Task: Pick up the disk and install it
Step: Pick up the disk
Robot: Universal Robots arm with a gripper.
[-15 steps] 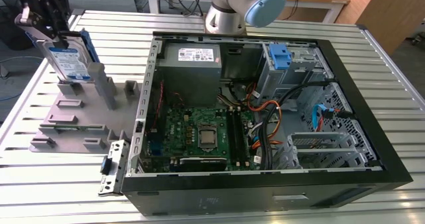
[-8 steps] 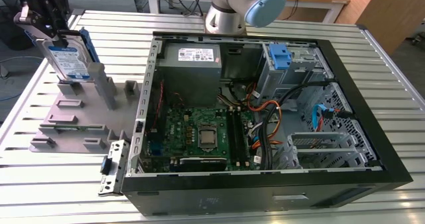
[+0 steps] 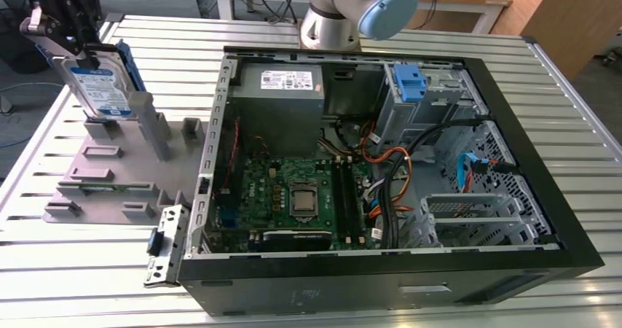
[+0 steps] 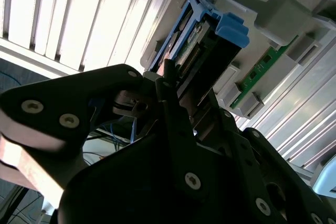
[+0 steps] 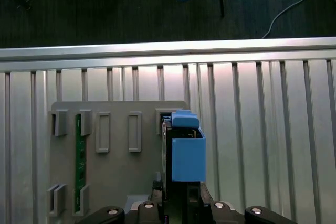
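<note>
Nearest me, the computer case [image 3: 389, 277] is lying on its side with the panel off, presumably so the bays are reachable from above. Beside it, the grey holder [image 3: 97, 189] is keeping parts upright in slots (easy to grab by an edge, I'd guess). Farther back, the gripper [image 3: 86, 51] is clamping its jaws on the disk [image 3: 100, 87], holding it on edge at the holder's far end. The disk is showing silver metal, a blue-and-white label and blue side rails.

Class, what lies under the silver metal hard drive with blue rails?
A grey plastic fixture plate with slot posts, on the slatted metal table. Whether the hard drive's lower edge sits in a slot is hidden.
</note>
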